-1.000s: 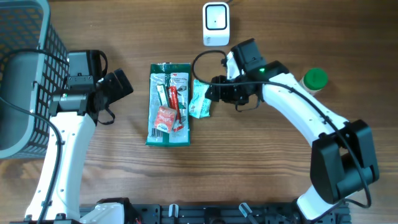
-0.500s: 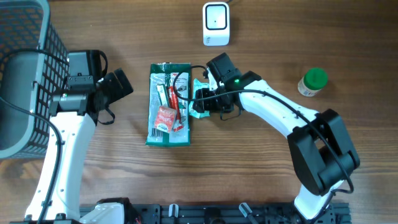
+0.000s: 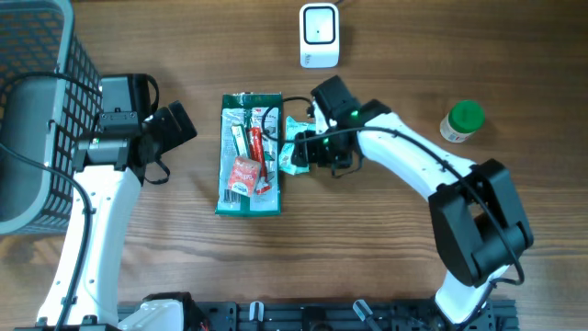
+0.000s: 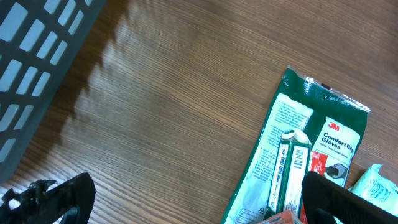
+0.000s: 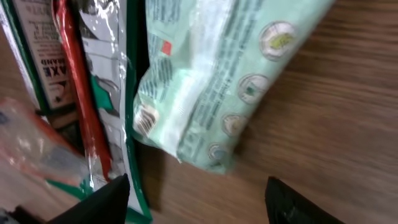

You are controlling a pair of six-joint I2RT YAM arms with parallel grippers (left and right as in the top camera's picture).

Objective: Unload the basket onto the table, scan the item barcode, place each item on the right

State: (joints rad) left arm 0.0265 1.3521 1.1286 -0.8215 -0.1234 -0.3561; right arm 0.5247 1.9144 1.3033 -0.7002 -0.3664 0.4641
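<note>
On the wood-grain table (image 3: 386, 248), seen from overhead, a flat rectangular glove packet (image 3: 250, 152) of glossy green-edged film lies lengthwise, with small red and white packages lying on top of it. Touching its right edge is a smaller mint-green pouch (image 3: 292, 158), soft and slightly crumpled. The right gripper (image 3: 306, 150) sits at the pouch's right side. A white, rounded-corner scanner (image 3: 319, 35) with a dark window stands apart at the far edge. A small jar with a green lid (image 3: 462, 119) stands well off to the right. A grey plastic mesh basket (image 3: 37, 55) fills the left corner, and the left gripper (image 3: 176, 129) hangs between it and the packet, touching neither.

In the left wrist view, the two dark fingers (image 4: 59, 198) stand spread wide at the lower corners, the left one over bare wood, the right one over the packet. The packet's crimped top seam and white label panel face up, as does a narrow striped barcode on a small box lying on it, and a corner of the pouch peeks in at lower right.

In the right wrist view, the pouch fills the centre, its matte film wrinkled and printed with round icons, one end overlapping the packet's shiny edge. The black fingers (image 5: 102, 199) are parted to either side below it and pinch nothing.
</note>
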